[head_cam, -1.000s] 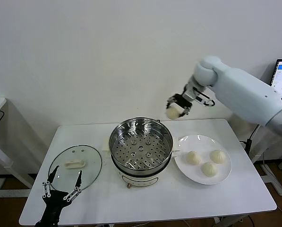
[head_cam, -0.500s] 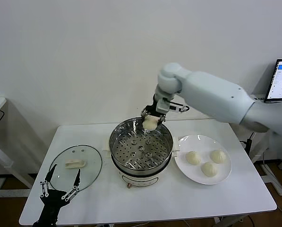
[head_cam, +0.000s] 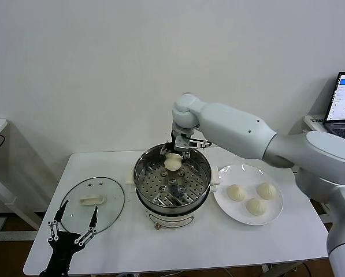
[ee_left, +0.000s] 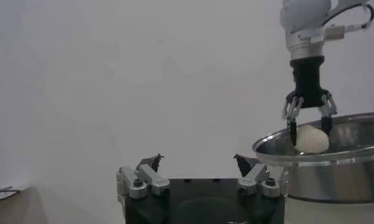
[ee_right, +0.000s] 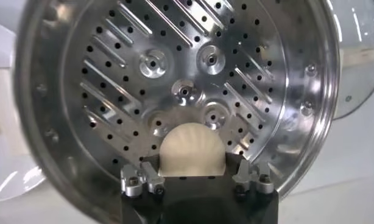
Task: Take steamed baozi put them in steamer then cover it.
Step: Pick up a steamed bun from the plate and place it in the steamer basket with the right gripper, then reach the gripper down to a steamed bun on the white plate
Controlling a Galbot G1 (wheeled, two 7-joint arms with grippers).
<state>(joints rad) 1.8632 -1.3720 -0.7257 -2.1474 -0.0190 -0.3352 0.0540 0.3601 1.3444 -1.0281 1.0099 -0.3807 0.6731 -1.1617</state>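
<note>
Lowered into the steamer (head_cam: 172, 180), right gripper (head_cam: 173, 157) clamps 1 baozi (head_cam: 173, 163) between its fingers; left gripper (head_cam: 74, 229) gapes empty.

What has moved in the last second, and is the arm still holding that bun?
The right arm swung from above the plate toward the robot's left and down; its gripper now hangs over the far side of the steamer, fingers still closed on the bun. Three buns, the glass lid and the open left gripper stayed put.
</note>
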